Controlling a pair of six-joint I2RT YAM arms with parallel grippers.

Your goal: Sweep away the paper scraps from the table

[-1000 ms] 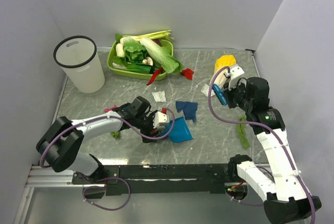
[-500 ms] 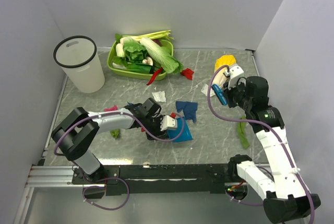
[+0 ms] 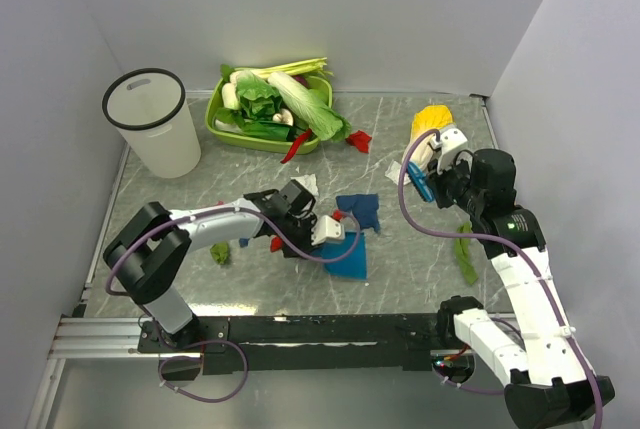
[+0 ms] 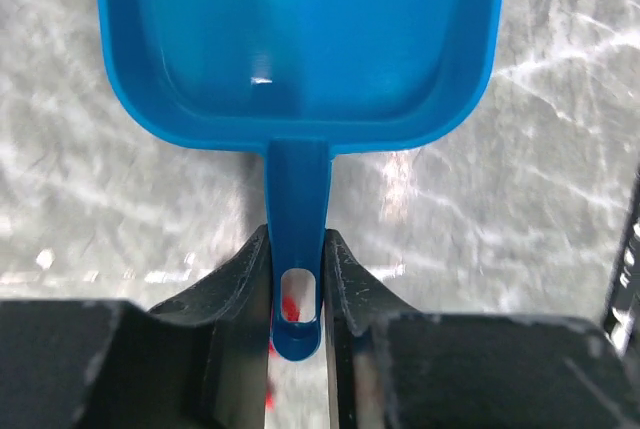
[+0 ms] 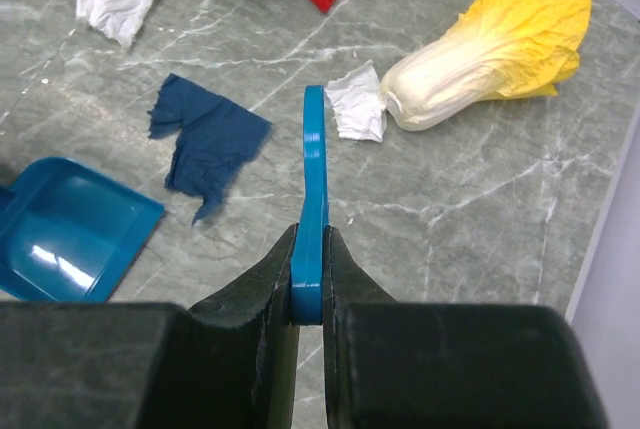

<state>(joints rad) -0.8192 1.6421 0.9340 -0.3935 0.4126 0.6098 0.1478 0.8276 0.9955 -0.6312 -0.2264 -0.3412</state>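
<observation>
Left gripper pinched the blue dustpan by its handle; right gripper clamped a thin blue tool. Dark blue scrap lay on the table near the dustpan. Right wrist view showed a white scrap touching the yellow cabbage; only the top view caught the white bin.

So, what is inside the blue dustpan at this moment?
The dustpan looks empty: the left wrist view shows only bare blue plastic. Its front lip lies outside that view, and from above the left end effector covers the handle end.
</observation>
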